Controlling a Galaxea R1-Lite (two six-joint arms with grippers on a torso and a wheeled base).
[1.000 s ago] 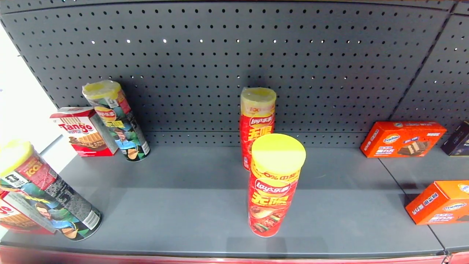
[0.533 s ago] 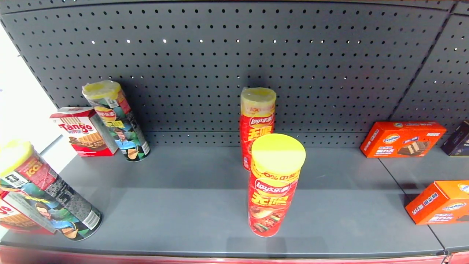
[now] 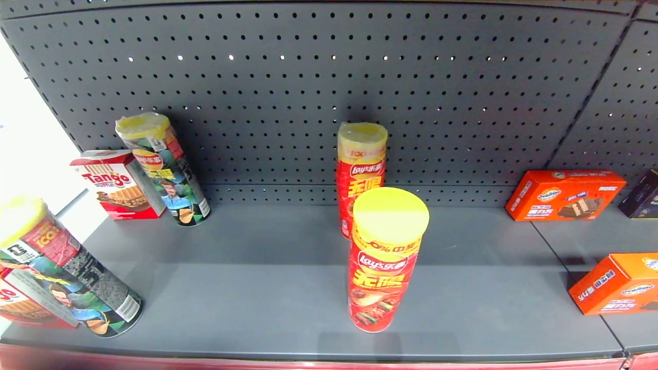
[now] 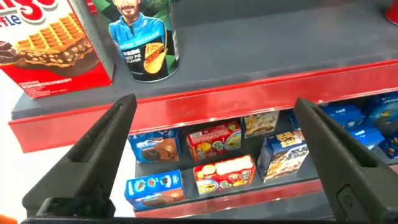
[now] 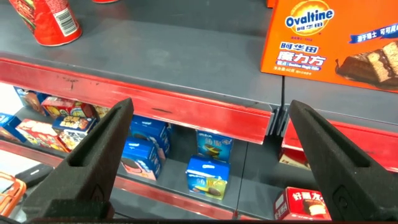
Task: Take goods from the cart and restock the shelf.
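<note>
Shelf [image 3: 257, 288] has near red can [image 3: 383, 262] mid, far red can [image 3: 360, 169] behind. Cans prob. light, stiff, slick; grip mid-body, gently. Left pincer [image 4: 213, 102], right pincer [image 5: 211, 104]: wide open, empty, off shelf's near edge.

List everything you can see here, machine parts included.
Red chip cans: two, red, yellow lids, mid-shelf, one behind the other.
Green chip cans: two, green-black, yellow lids, left side, front and rear.
Wafer boxes: two, red, beside the green cans.
Orange boxes: two, orange, right side.
Dark box: one, dark, far right edge.
Small snack boxes: several, blue and red, lower shelf.
Shelf: one, grey, red front edge.
Left pincer: one, black, open, facing shelf's left front edge.
Right pincer: one, black, open, facing shelf's right front edge.
</note>
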